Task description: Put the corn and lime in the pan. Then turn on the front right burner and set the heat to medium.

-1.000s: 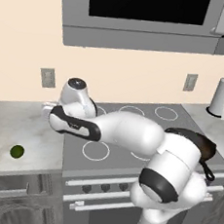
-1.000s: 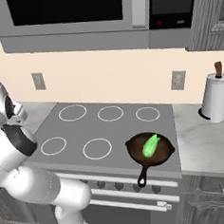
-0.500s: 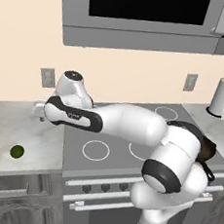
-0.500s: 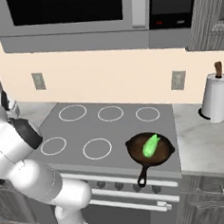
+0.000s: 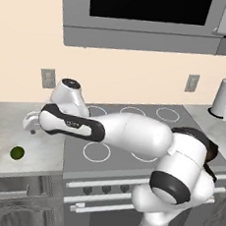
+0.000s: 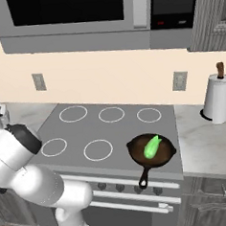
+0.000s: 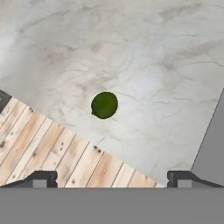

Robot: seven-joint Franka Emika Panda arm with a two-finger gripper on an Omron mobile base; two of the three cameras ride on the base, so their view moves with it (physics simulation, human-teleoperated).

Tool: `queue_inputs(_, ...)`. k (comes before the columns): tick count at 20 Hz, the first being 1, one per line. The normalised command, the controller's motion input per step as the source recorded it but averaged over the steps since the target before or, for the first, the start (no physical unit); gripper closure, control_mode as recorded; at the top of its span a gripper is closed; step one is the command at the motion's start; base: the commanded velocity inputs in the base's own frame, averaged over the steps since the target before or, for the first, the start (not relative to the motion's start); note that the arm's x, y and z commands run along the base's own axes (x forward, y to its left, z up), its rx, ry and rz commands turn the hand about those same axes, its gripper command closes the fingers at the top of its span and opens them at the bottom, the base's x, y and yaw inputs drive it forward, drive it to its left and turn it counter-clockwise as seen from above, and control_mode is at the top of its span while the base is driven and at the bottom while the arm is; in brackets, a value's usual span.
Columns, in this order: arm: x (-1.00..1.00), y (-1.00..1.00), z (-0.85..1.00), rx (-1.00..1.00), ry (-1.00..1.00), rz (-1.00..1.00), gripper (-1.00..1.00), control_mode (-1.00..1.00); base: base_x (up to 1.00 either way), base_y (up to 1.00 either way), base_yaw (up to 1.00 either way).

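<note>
The lime [image 5: 17, 153], a small dark green ball, lies on the marble counter [image 5: 5, 123] left of the stove. In the hand view the lime [image 7: 104, 105] sits in the middle, close to the counter's front edge. My gripper [image 5: 32, 128] hangs above the counter, just behind and above the lime, apart from it. Its fingertips [image 7: 41, 179] stand wide open with nothing between them. The light-green corn [image 6: 152, 147] lies inside the dark pan [image 6: 135, 154], which rests on the front right burner with its handle pointing toward the stove's front.
The grey stove top [image 5: 134, 117] begins right of the lime; its edge [image 7: 212, 144] shows in the hand view. Knobs [image 6: 135, 189] line the stove front. A paper towel roll [image 6: 216, 99] stands on the right counter. Wooden floor [image 7: 48, 153] lies beyond the counter's edge.
My arm has swung left and stretched out over the left counter, carrying the hand toward the lime. The jaws have stayed open. Lime, corn and pan have not moved.
</note>
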Motion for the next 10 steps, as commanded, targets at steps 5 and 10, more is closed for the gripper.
queue_inputs(5, -0.04, 0.36, 0.00, -0.08, -0.08, 0.14, -1.00, -1.00, 0.00, 0.00, 0.00)
queue_inputs(10, 0.00, 0.32, -0.03, -0.15, 0.00, 0.07, -1.00, -1.00, 0.00, 0.00, 0.00)
